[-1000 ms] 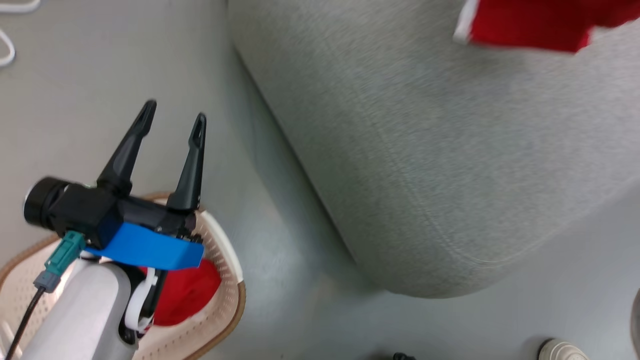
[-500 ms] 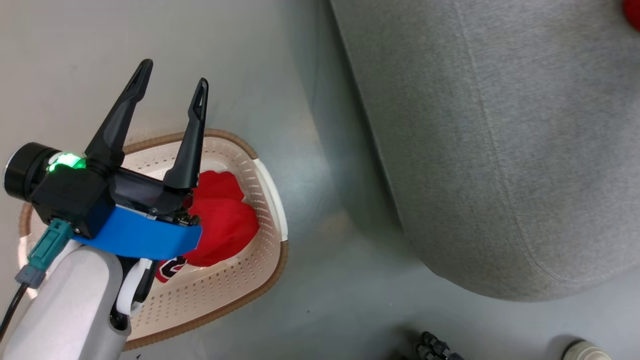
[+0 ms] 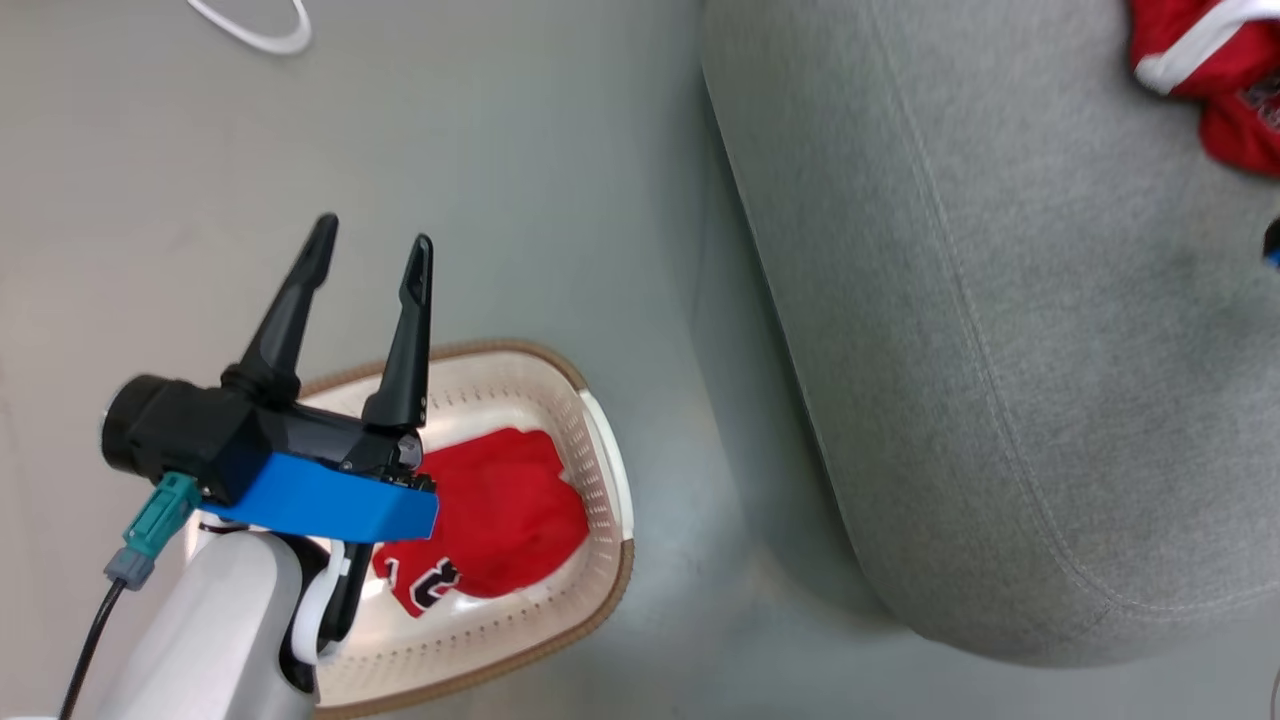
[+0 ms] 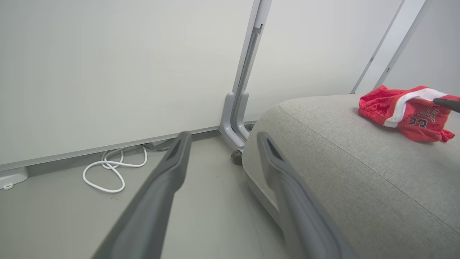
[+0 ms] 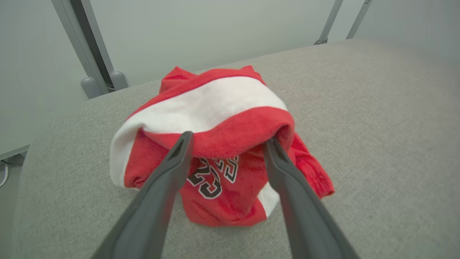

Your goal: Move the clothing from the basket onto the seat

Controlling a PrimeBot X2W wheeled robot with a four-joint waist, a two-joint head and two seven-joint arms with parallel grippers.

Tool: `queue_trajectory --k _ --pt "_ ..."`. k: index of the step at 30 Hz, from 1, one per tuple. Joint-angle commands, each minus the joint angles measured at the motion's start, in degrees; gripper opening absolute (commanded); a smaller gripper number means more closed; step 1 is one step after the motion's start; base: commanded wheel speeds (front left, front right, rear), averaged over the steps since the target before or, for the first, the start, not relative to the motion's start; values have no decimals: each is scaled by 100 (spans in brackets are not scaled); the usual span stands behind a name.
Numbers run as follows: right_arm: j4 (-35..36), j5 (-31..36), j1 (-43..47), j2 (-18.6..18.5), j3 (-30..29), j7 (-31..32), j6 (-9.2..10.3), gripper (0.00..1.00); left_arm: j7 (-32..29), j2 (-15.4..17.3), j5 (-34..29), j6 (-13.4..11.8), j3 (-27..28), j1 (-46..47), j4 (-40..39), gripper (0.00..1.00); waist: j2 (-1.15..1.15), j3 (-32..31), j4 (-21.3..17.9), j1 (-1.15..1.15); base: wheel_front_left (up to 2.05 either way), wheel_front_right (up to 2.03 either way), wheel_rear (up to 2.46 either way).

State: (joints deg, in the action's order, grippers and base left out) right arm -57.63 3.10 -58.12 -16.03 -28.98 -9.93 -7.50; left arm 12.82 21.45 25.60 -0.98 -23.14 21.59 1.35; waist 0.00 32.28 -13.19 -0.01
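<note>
One piece of the clothing, red with black-and-white print (image 3: 500,515), lies in the cream basket (image 3: 612,480) on the floor at the lower left. My left gripper (image 3: 375,235) hovers open and empty above the basket's far rim; its fingers (image 4: 169,172) point past the seat's corner. Another piece, red with a white band (image 5: 208,100), rests on the grey seat (image 5: 359,108) (image 3: 1000,350), also seen at the seat's far end (image 3: 1200,60) (image 4: 406,111). My right gripper (image 5: 229,138) is open, its fingertips set on either side of that garment's front fold.
A white cable (image 4: 107,169) loops on the grey floor by the wall, and another loop (image 3: 255,30) shows in the head view. A grey panel post with a caster (image 4: 235,126) stands at the seat's corner. Bare floor separates basket and seat.
The head camera has swung, so the whole picture has shifted and more of the basket and the garment on the seat shows. My left gripper has stayed open and empty.
</note>
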Motion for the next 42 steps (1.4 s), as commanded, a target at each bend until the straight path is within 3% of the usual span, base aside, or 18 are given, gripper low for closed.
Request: queue_trajectory --k 1,10,16,20,24,33,42 --pt "-33 -7 231 35 22 -109 1 100 102 -94 77 1 46 -83 138 100 0 -372 -91 1 0 0 0" --pt "438 -53 1730 466 615 -422 1 100 241 -625 304 -19 424 -760 834 100 0 -1800 188 1 0 0 0" --pt "2006 -174 3015 889 1412 -520 1 100 243 -851 186 -34 1016 -1454 1065 100 0 -2449 407 1 0 0 0" --pt "3132 -252 3963 1115 1848 -523 1 100 244 -1013 70 37 1338 -1723 1216 100 0 -2670 654 1 0 0 0" --pt "3793 -351 4699 1212 2280 -390 1 100 244 -1190 -89 148 1570 -1867 1287 100 0 -2839 958 1 0 0 0" --pt "4435 -596 5399 1300 2568 25 1 100 245 -1419 -397 356 1860 -2112 1465 100 0 -3097 1533 1 0 0 0" --pt "4737 -740 5518 1316 2589 151 1 100 245 -1550 -566 502 2061 -2183 1536 100 0 -3043 1758 1 0 0 0"
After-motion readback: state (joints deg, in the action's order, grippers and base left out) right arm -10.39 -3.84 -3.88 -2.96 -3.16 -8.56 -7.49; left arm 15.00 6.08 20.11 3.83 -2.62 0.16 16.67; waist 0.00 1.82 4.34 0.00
